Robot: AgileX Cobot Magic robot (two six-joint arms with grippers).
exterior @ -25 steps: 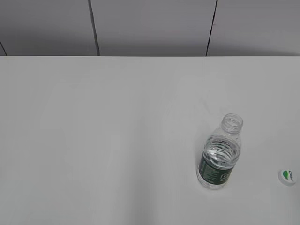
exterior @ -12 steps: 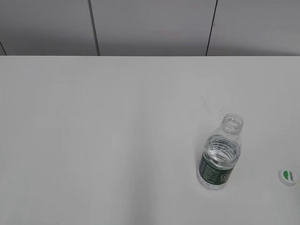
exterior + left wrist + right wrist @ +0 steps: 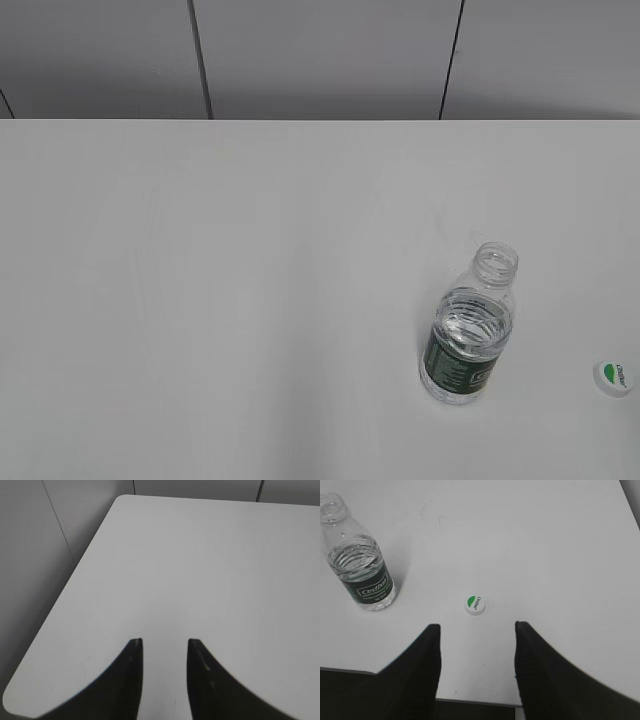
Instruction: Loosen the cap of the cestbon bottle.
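Note:
The cestbon bottle (image 3: pixel 470 330) stands upright on the white table, right of the middle, its threaded neck bare and open. It also shows at the upper left of the right wrist view (image 3: pixel 360 555). The cap (image 3: pixel 614 377) lies flat on the table to the bottle's right, near the frame edge; in the right wrist view (image 3: pixel 475 605) it lies just beyond my jaws. My right gripper (image 3: pixel 477 626) is open and empty, above the table's near edge. My left gripper (image 3: pixel 164 641) is open and empty over bare table. Neither gripper shows in the exterior view.
The white table (image 3: pixel 220 300) reaches back to a grey panelled wall (image 3: pixel 320 60). In the left wrist view the table's left edge and rounded corner (image 3: pixel 117 500) border a grey floor. The table's near edge (image 3: pixel 485 702) lies under my right jaws.

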